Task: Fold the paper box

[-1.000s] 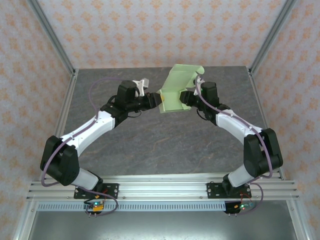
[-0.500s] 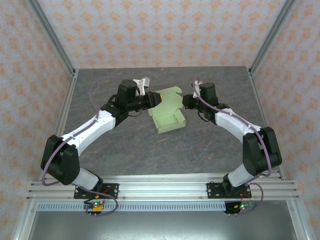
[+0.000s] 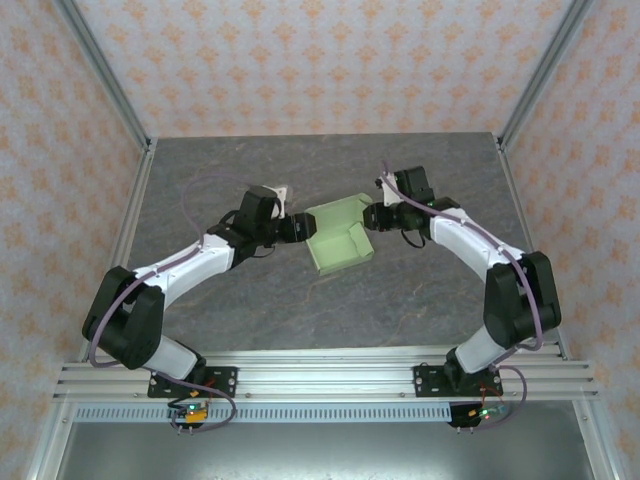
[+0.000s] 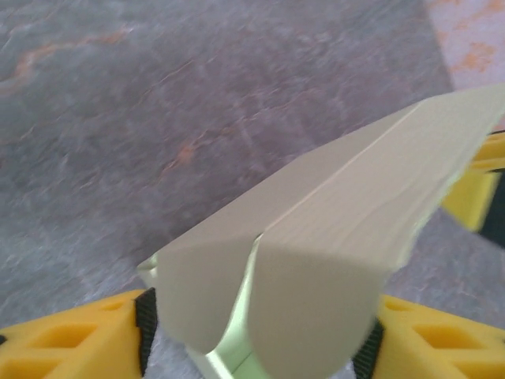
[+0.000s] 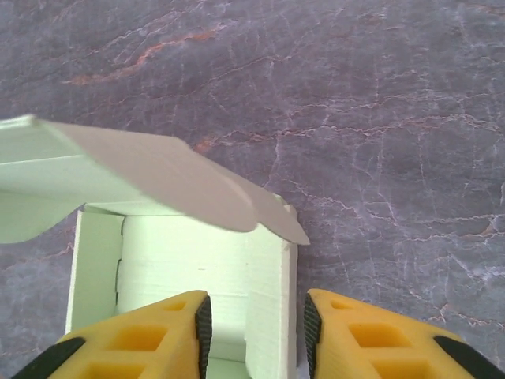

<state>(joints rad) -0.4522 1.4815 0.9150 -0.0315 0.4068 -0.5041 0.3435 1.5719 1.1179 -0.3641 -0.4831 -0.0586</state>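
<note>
Right gripper (image 5: 256, 298) spread, left gripper (image 4: 260, 316) unclear, at half-folded, open-lidded pale-green paper box (image 3: 338, 248)

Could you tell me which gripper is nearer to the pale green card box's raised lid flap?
Left. The left gripper has the raised lid flap between its fingers; the right gripper straddles a side wall of the pale green card box, the flap ahead of it.

This looks like a robot test cell, probably in a lab. Two arms (image 3: 190, 265) are bolted to a slotted aluminium rail (image 3: 320, 375) at the near edge of a grey stone-look desk (image 3: 300, 310). Aluminium posts (image 3: 100, 70) and panels (image 3: 320, 60) printed with an orange motif fence it in. Small lit circuit boards (image 3: 188, 410) sit exposed below.
</note>
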